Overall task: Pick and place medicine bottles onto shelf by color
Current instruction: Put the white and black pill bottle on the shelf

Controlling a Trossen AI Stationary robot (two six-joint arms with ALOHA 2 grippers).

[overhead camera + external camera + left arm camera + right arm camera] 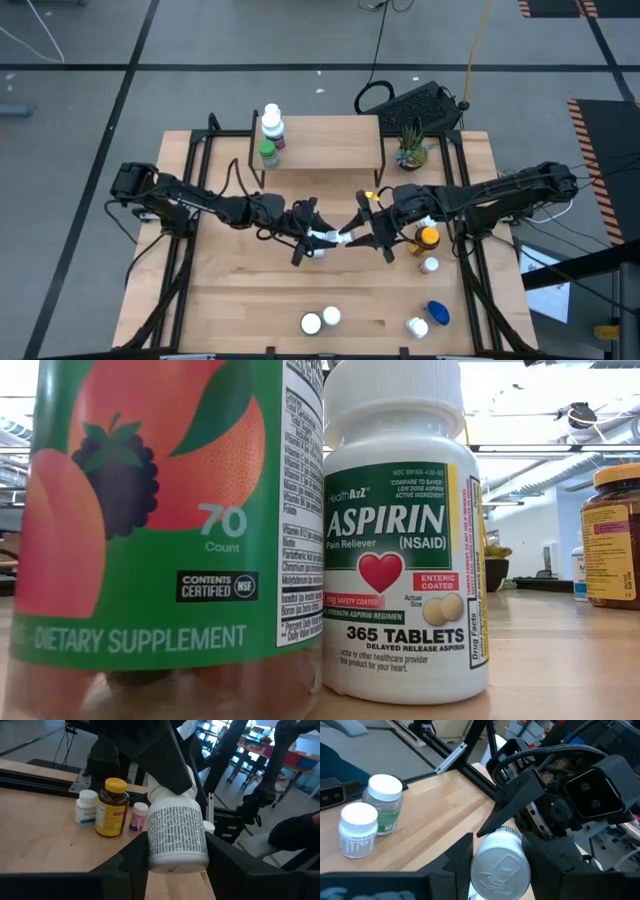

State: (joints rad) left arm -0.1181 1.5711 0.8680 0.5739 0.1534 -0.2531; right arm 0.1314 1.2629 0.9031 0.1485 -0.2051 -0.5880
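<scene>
Just in front of the shelf (316, 140), at mid-table, the left gripper (318, 240) and the right gripper (352, 236) meet over 1 white bottle (330, 238) held lying on its side between them. The left wrist view shows the left fingers (131, 857) clamped on either side of that bottle's printed body (177, 837). The right wrist view shows its white cap (499, 865) sitting between the right fingers (457, 855), though whether they already press on it cannot be told.

Only the overhead view shows the shelf's load: 1 white bottle (272, 124) and 1 green bottle (268, 152) at its left end. To the right of the shelf stands a small potted plant (410, 148).

Only the table-level view gives labels: an aspirin bottle (400, 550) beside a green supplement bottle (160, 530), both close to the camera.
</scene>
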